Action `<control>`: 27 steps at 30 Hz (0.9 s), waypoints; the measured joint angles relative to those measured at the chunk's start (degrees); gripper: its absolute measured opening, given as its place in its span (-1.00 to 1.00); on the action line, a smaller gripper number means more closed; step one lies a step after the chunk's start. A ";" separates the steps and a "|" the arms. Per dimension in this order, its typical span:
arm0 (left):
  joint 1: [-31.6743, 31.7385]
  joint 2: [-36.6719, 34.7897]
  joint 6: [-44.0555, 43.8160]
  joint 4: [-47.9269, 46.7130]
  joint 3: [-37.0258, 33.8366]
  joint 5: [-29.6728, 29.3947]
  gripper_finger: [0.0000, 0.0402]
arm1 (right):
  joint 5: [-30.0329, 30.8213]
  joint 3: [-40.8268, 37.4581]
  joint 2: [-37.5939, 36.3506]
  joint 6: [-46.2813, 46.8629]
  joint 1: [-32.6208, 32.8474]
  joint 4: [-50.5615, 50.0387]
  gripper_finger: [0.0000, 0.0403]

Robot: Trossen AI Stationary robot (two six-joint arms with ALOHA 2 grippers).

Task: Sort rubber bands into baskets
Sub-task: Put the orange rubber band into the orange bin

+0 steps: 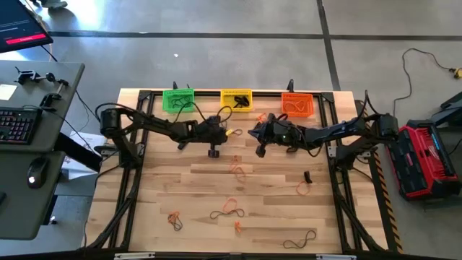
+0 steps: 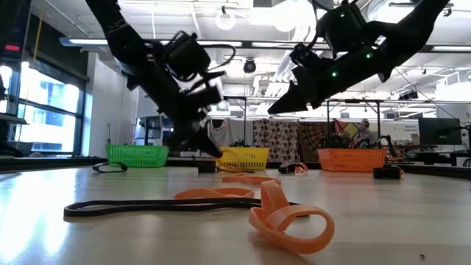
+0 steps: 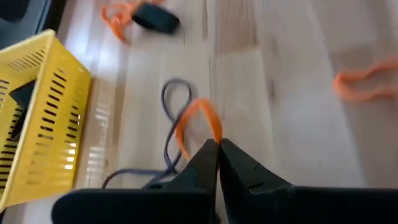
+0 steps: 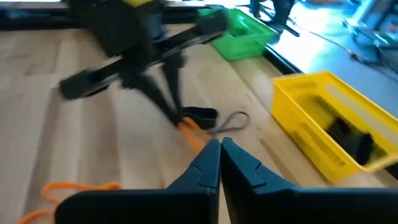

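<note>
My left gripper [image 3: 217,144] is pinched on an orange rubber band [image 3: 198,121] beside the yellow basket [image 1: 236,99], which already holds something dark. The right gripper [image 4: 220,144] hovers nearby, closed and empty. Most bands still lie loose on the counter [image 1: 274,209], so I judge sorting barely begun. The green basket [image 1: 177,100] and orange basket [image 1: 297,104] each show a few.

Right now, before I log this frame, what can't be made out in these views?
Green basket: exact number of bands unclear in the high view, hidden by its lattice wall in the low view.
Dark band: left wrist view, left end effector, shut on the orange band, hides whether it is gripped too.
Dark lump in the yellow basket: right wrist view, blurred.
</note>
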 joint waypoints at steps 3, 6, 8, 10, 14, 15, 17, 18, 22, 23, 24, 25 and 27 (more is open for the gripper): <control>-0.29 -1.74 -3.81 -0.04 0.00 2.08 -1.00 | 0.29 0.00 0.00 -1.85 2.37 0.43 -0.87; -1.03 -2.89 -7.88 0.02 0.00 3.71 -1.00 | 4.92 0.00 0.05 -2.53 5.03 0.49 -0.66; -1.48 -3.38 -10.52 0.09 0.00 5.31 -1.00 | 7.98 0.00 0.61 -2.71 6.63 0.67 -0.52; -2.20 -3.71 -12.47 0.35 0.00 6.57 -1.00 | 8.55 0.00 1.73 -3.04 7.74 1.09 -0.39; -3.87 -4.14 -14.12 1.48 0.00 9.22 -1.00 | 7.36 0.00 5.63 -5.91 9.23 5.61 -0.23; -4.32 -4.14 -14.60 2.03 0.00 9.89 -1.00 | 7.05 0.00 6.71 -6.92 9.59 7.34 -0.22; -5.00 -4.14 -14.99 2.75 0.00 11.16 -1.00 | 6.55 0.00 9.00 -9.38 10.21 11.71 -0.21; -5.31 -4.14 -15.06 3.08 0.00 11.72 -1.00 | 6.18 0.00 9.93 -10.46 10.55 13.31 -0.21; -6.07 -4.14 -15.22 3.34 0.00 12.07 -1.00 | 4.87 0.04 12.74 -13.37 11.62 18.15 -0.21; -6.17 -4.14 -15.60 3.50 0.00 12.07 -1.00 | 4.87 0.04 13.19 -13.51 11.82 18.66 -0.21; -6.17 -4.14 -15.82 3.61 0.00 12.11 -1.00 | 4.87 0.04 13.50 -13.56 11.86 18.87 -0.21; -6.17 -4.14 -16.10 3.72 0.00 12.36 -1.00 | 4.87 0.04 13.57 -13.46 11.85 18.86 -0.21; -6.16 -4.14 -16.65 4.17 0.00 13.43 -1.00 | 4.90 0.04 13.57 -13.20 11.82 18.91 -0.21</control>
